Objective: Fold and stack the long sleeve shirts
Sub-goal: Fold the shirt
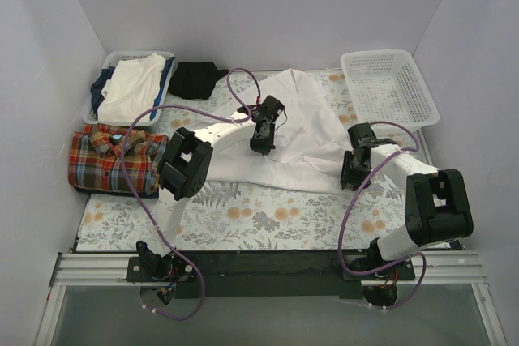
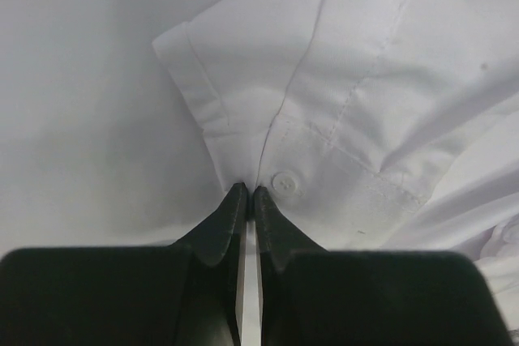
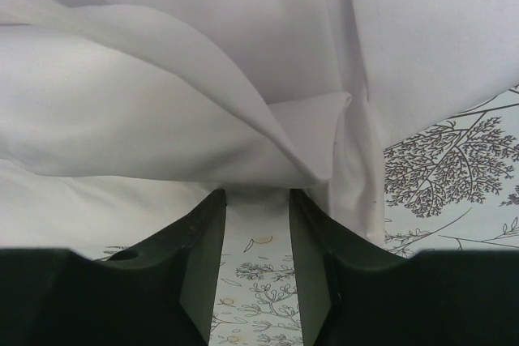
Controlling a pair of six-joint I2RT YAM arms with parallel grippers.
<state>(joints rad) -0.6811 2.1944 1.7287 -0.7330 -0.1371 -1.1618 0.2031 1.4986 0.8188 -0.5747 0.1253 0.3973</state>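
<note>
The folded shirt (image 1: 113,160) lies left of the spread shirt (image 1: 304,131), with the left basket (image 1: 109,60) and right basket (image 1: 389,91) behind them.

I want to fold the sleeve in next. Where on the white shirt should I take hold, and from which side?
Take the white shirt by its sleeve cuff, at the stitched edge beside the button, coming straight down from above. The shirt lies flat on the table, and the doubled cuff likely pinches firmer than the thin body cloth. The left gripper is shut there.
</note>
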